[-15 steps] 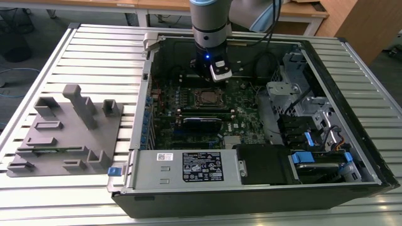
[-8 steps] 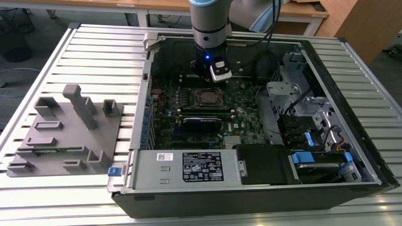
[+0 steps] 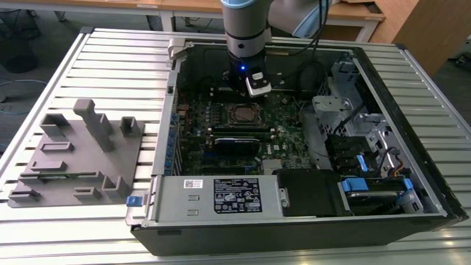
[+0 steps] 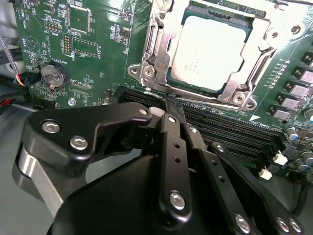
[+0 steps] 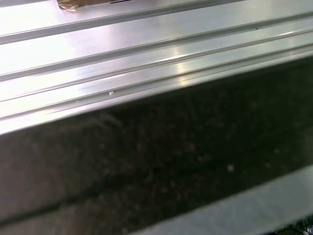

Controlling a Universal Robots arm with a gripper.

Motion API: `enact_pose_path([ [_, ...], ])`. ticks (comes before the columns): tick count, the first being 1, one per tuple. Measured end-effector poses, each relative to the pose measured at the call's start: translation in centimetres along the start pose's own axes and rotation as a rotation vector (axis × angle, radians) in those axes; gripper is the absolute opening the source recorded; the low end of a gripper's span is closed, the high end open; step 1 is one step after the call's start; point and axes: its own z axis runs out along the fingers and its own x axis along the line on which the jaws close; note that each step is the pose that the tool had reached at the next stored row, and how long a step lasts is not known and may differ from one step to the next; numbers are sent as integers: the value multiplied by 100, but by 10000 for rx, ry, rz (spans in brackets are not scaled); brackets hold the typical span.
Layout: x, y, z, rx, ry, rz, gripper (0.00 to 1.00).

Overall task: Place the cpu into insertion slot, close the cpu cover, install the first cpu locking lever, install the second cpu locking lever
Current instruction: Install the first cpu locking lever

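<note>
The cpu (image 4: pixel 208 49), a flat square with a dull silver top, lies in the insertion slot (image 4: pixel 243 99) on the green board. The cpu cover (image 4: pixel 155 54), a silvery frame with a cut-out centre, lies flat around it. In the exterior view the cpu (image 3: pixel 241 114) sits mid-board, just in front of the arm's wrist (image 3: pixel 246 77). My gripper (image 4: pixel 167 103) is shut. Its black fingertips sit at the socket's edge, against a thin metal lever rod (image 4: pixel 210 102) that runs along that edge. Nothing is held between the fingers.
Long black memory slots (image 4: pixel 234 129) run beside the socket, under my fingers. A coin battery (image 4: pixel 53 75) sits nearby. The open case holds a labelled power supply (image 3: pixel 220 196) and drive bays (image 3: pixel 368 132). A grey fixture tray (image 3: pixel 74 154) lies on the slatted table (image 5: pixel 146 49).
</note>
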Motion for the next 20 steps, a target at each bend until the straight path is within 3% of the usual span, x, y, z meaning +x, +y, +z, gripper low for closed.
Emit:
enact_pose_path([
  [6,0,1,-1,-3,-2,1,11],
  [16,-11,14,-77,-5,-3,1,11],
  [20,-10,14,-79,46,-82,-18,11],
])
